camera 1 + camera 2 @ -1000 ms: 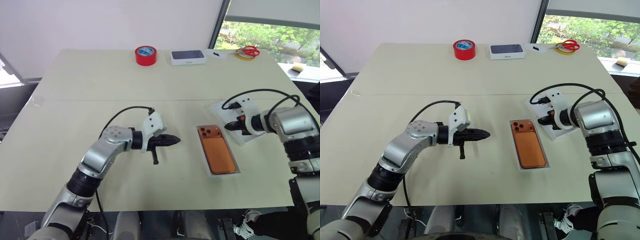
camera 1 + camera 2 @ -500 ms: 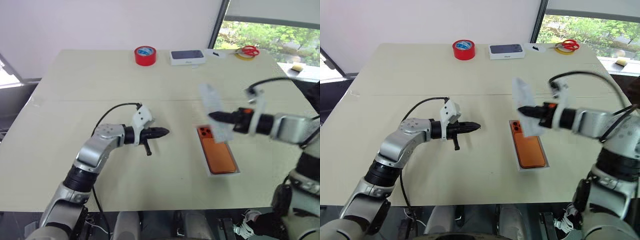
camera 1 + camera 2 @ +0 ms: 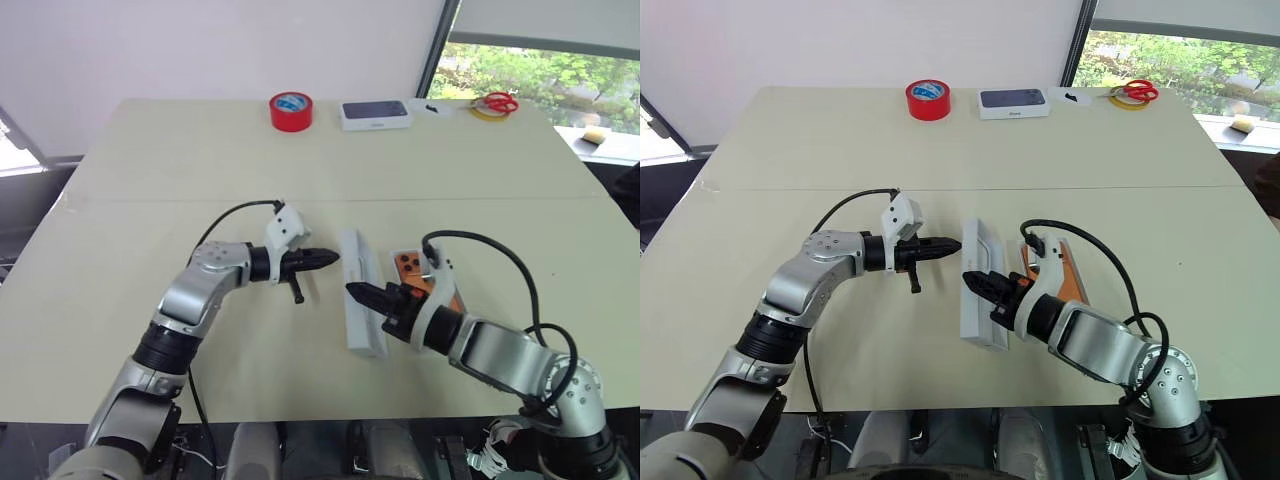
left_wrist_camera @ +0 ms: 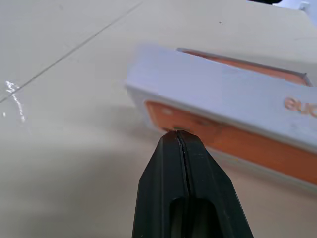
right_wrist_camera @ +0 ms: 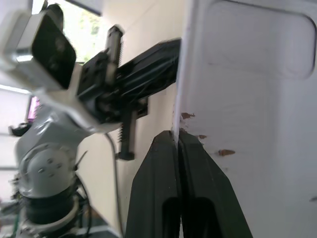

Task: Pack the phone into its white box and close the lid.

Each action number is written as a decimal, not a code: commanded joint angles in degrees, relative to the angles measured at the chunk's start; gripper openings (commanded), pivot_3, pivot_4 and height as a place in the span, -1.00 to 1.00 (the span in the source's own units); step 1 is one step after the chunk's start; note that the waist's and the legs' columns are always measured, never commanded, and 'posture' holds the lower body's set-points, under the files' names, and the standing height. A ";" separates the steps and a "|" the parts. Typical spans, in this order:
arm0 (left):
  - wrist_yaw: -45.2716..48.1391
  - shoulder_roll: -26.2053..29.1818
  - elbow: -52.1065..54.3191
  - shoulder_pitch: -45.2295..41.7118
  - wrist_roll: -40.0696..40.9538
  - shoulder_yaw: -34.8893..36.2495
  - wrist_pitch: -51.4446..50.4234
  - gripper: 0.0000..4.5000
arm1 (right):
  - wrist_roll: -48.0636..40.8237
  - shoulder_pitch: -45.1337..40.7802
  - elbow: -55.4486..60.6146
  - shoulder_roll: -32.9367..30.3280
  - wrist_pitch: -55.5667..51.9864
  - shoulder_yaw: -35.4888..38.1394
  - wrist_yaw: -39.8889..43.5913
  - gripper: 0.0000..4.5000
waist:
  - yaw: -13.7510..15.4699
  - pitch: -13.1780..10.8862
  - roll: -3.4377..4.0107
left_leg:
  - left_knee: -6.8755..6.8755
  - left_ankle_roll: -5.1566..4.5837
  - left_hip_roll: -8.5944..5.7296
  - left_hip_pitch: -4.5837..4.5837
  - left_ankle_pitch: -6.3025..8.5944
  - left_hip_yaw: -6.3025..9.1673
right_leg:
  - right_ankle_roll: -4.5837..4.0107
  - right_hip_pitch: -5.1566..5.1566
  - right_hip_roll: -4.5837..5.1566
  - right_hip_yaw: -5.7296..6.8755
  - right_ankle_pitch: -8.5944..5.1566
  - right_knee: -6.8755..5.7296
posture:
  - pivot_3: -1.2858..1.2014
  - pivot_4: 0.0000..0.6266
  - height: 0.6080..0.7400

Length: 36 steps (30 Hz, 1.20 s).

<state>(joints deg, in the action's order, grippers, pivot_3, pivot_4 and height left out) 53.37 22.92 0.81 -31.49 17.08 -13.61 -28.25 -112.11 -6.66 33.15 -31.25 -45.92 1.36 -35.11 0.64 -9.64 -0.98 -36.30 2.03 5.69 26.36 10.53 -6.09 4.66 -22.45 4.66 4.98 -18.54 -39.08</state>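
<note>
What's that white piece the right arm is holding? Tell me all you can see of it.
It is the lid, a white rectangular hollow cover with a raised rim and plain white inside, cardboard by the look of it. It is held in the air, tilted with a long edge down, just left of the phone. The right gripper pinches its rim, fingers shut on it. The left gripper, shut, points at its outer side, which bears an orange picture.

The lid [image 3: 362, 290] and the right gripper [image 3: 362, 294] hide most of the phone [image 3: 408, 266]; the lid is blurred in the left wrist view.
</note>
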 commanded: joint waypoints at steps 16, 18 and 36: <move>-6.19 -15.63 -1.35 -3.87 -3.72 -11.09 -2.79 -1.00 | 14.54 -6.81 -14.11 -34.27 -15.46 17.11 21.59 0.97 | 0.36 0.01 -0.02 | -0.03 -0.02 -0.04 0.01 0.01 -0.03 | 0.01 0.01 0.02 -0.02 0.00 0.04 | 0.03 -0.52 0.85; -7.02 -17.28 -2.29 -4.60 -3.92 -10.93 -2.98 -1.00 | 20.30 -5.13 -12.81 -35.48 -15.15 17.57 25.03 0.97 | 0.26 0.01 -0.02 | -0.05 -0.02 -0.04 0.03 0.01 -0.02 | 0.01 0.01 0.02 -0.02 0.00 0.04 | 0.03 -0.52 0.85; -0.15 -2.77 3.02 -3.57 -3.52 -9.75 -10.48 -1.00 | 56.36 0.06 -3.70 -32.20 -11.67 9.29 43.07 -0.98 | 0.28 0.04 0.04 | -0.02 -0.01 -0.04 0.01 0.01 -0.02 | 0.01 -0.01 0.03 -0.02 -0.01 0.05 | 0.03 -0.52 0.85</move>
<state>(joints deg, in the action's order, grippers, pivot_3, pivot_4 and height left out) 52.99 20.75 1.99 -34.70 14.25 -21.61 -38.77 -57.15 -5.77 28.05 -64.08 -57.68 9.80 7.13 0.92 -9.60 -0.94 -36.33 2.02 5.65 26.37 10.54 -6.11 4.67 -22.45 4.69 4.97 -18.55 -39.03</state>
